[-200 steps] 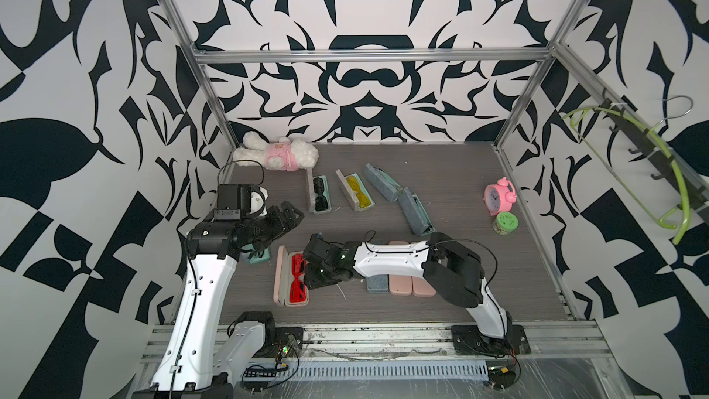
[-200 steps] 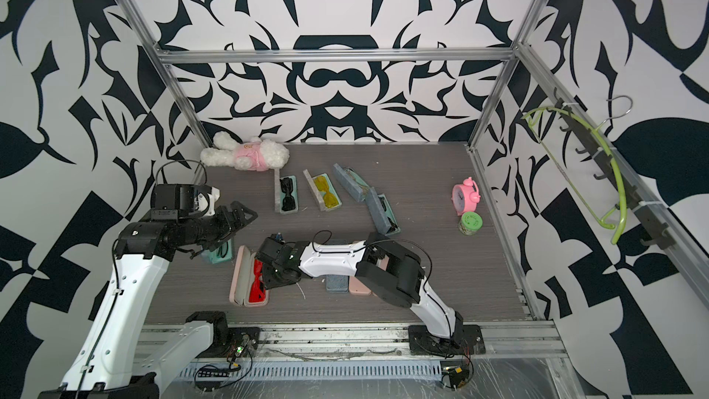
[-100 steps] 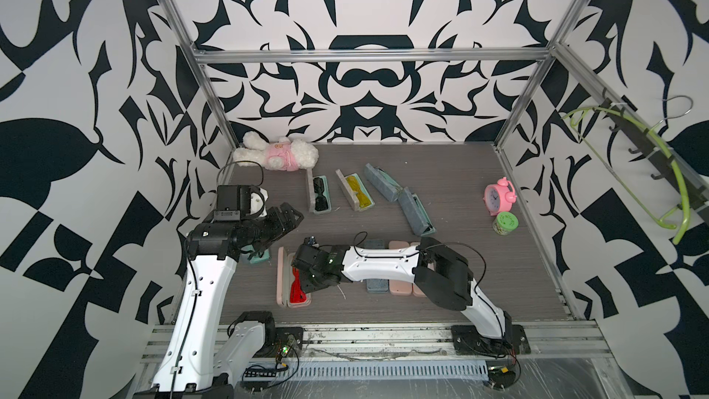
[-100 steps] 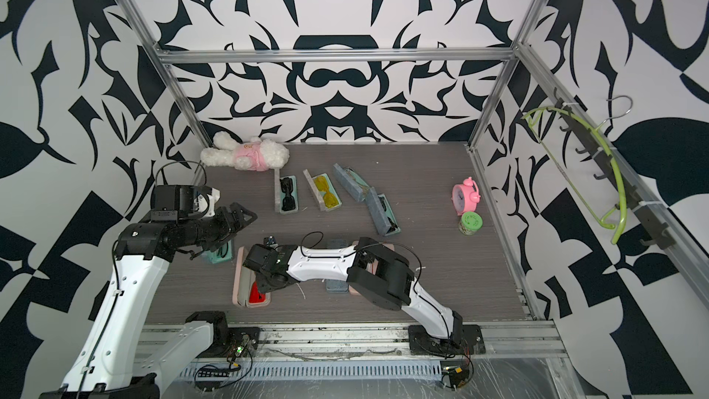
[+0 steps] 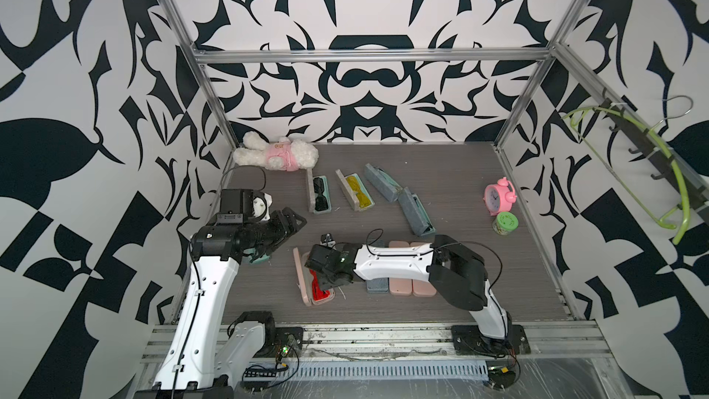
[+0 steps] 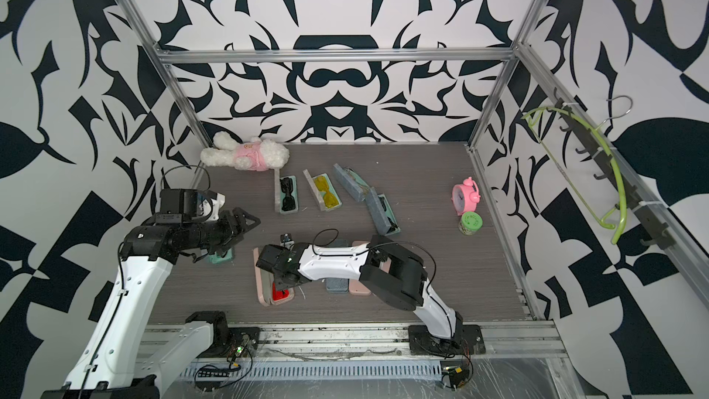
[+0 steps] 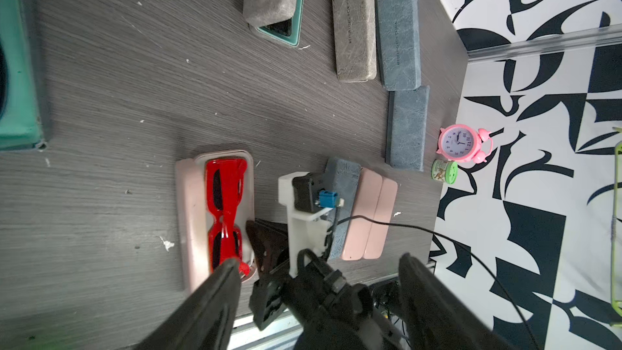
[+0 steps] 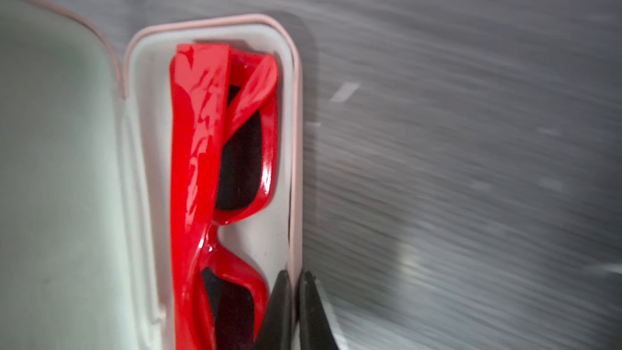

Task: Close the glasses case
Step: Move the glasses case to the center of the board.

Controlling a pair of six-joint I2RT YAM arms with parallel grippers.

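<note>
Pink glasses case [image 5: 300,280] with red plastic sunglasses [image 8: 198,163] inside sits open near the front of the dark wood-grain table [image 5: 479,262], lid swung out toward the left arm's side. Right gripper [image 8: 295,276] is clamped tight on the case's long rim, on the side away from the lid: one finger inside the tray beside the sunglasses, the other outside the wall. Left gripper [image 5: 293,218] hangs beside a teal case [image 5: 261,259], apart from the pink one, fingers spread wide with nothing in them.
</note>
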